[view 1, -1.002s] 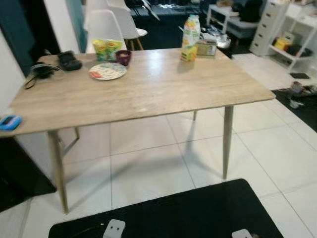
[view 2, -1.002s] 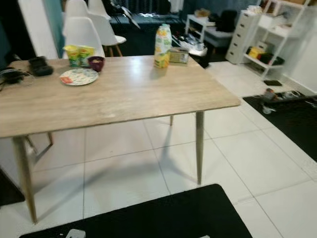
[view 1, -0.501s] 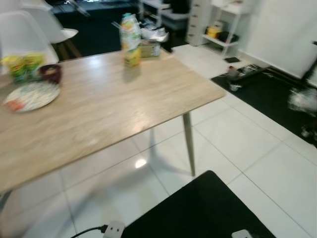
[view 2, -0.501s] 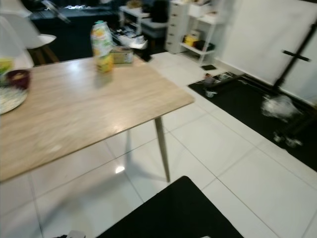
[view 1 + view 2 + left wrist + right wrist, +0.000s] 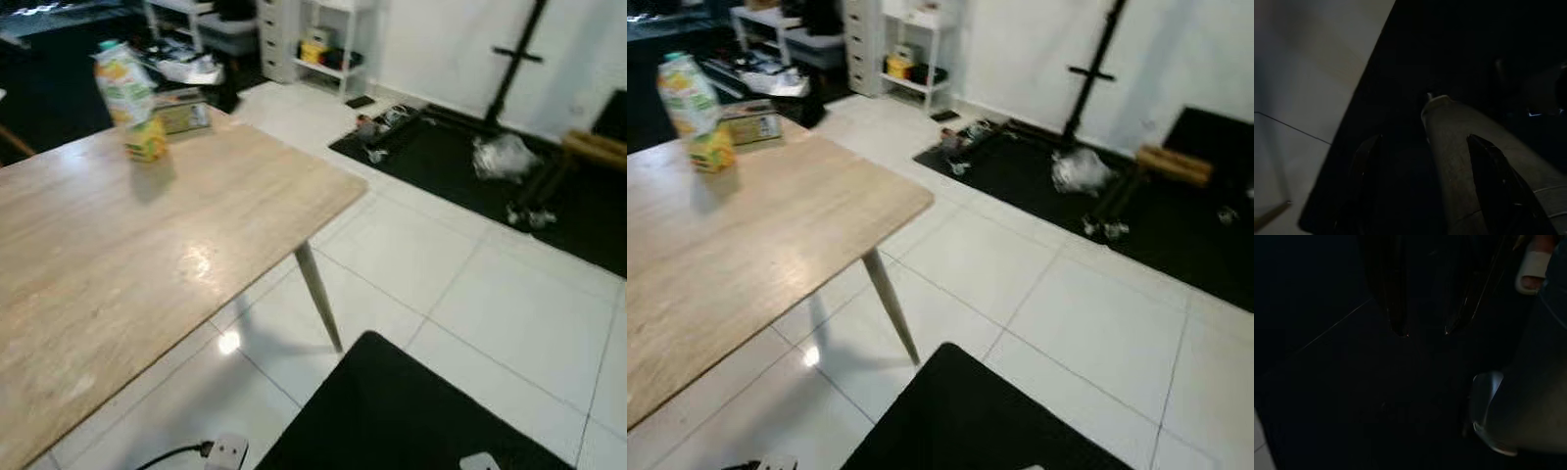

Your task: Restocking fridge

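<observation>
Both pincers hang idle and empty, left pincer (image 5: 1420, 191) and right pincer (image 5: 1422, 328) with fingers apart. Juice carton (image 5: 130, 101) stands at 11 o'clock on the desk (image 5: 147, 255). The robot seems between steps; next it must approach the carton.

the wooden table (image 5: 147, 245) is cut off at the frame's left edge.

Juice carton (image 5: 127, 100), yellow and green with a green cap, upright near the far edge of wooden table (image 5: 147, 245), slightly blurred.
</observation>
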You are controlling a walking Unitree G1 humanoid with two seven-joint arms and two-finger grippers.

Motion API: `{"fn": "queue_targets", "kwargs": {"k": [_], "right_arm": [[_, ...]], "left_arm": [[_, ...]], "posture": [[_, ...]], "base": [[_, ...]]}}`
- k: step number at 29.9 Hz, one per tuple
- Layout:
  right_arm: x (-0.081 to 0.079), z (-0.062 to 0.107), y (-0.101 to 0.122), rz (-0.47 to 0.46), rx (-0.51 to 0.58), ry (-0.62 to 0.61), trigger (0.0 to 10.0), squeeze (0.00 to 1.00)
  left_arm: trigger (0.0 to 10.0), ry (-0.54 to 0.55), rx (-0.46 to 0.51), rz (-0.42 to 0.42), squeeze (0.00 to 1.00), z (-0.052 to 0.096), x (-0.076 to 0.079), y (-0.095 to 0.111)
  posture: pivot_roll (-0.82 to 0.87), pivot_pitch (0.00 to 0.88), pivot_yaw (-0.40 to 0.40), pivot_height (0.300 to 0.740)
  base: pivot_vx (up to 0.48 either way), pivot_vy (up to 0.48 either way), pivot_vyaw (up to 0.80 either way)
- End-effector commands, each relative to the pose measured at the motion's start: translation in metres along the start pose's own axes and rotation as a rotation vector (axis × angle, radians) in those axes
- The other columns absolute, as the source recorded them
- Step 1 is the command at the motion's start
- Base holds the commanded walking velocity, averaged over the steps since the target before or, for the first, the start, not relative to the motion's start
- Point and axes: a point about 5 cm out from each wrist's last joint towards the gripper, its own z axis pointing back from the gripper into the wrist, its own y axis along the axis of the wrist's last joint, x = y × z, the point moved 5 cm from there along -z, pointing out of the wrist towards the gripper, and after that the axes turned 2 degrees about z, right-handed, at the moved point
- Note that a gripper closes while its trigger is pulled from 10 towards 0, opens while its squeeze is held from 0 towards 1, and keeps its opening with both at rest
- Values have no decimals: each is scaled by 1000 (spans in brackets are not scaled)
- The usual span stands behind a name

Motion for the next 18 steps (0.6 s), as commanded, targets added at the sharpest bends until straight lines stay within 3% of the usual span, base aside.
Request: {"fn": "queue_targets", "kwargs": {"k": [1, 18], "right_arm": [[4, 0, -5, 0, -16, -13, 10000, 0], [4, 0, -6, -5, -18, -13, 10000, 0]], "left_arm": [[10000, 1, -32, -3, 0, 1, 2, -10], [10000, 12, -46, -27, 0, 1, -1, -13]], "posture": [[51, 0, -27, 740], [58, 0, -20, 740]], "base": [[0, 0, -788], [0, 0, -788]]}}
